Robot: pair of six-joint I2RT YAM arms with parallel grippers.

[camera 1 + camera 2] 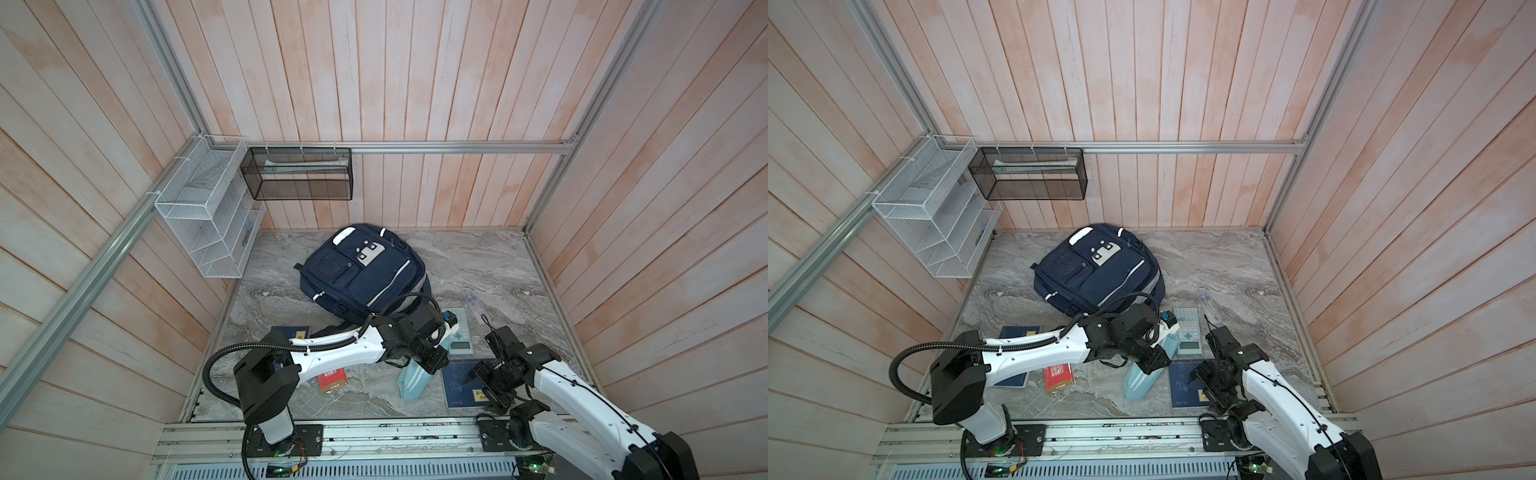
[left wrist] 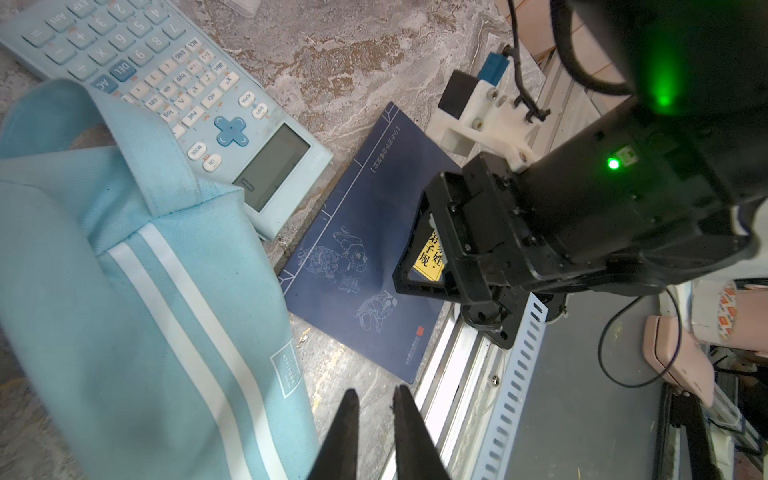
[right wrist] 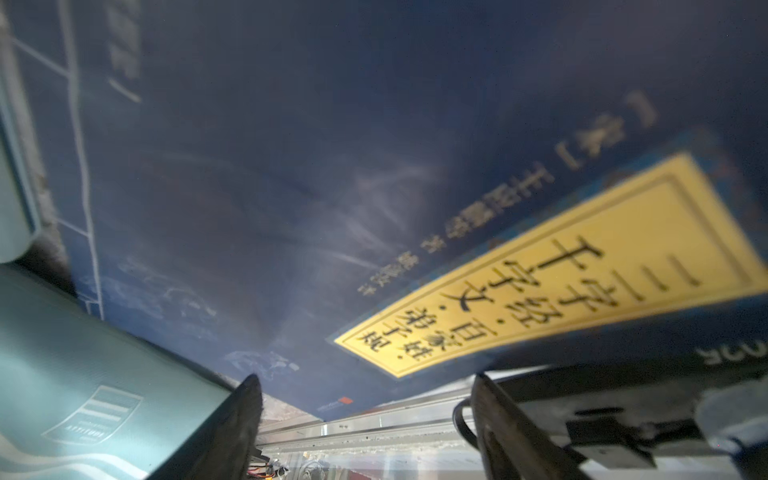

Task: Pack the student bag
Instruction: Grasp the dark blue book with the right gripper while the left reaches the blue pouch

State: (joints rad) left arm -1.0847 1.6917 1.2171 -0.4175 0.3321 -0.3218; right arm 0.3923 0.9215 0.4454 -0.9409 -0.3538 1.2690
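The student bag [image 1: 365, 274] [image 1: 1100, 270], navy blue with white stripes and a white patch, lies zipped at the back of the marble floor. My left gripper [image 1: 434, 365] [image 2: 376, 392] hovers beside a light-blue striped pouch [image 1: 411, 382] [image 2: 145, 311]. Its fingers stand a narrow gap apart with nothing between them. My right gripper [image 1: 478, 374] [image 3: 365, 395] is open wide, low over a navy book [image 1: 461, 386] [image 3: 291, 166] with a yellow label. That book lies flat near the front rail.
A light-blue calculator [image 1: 459, 332] [image 2: 187, 95] lies behind the navy book. A clear pen case [image 1: 471, 301] is to its right. A red book [image 1: 332, 380] and another navy book [image 1: 291, 332] lie under the left arm. A white wire rack [image 1: 199, 208] and a black mesh basket [image 1: 297, 172] hang on the walls.
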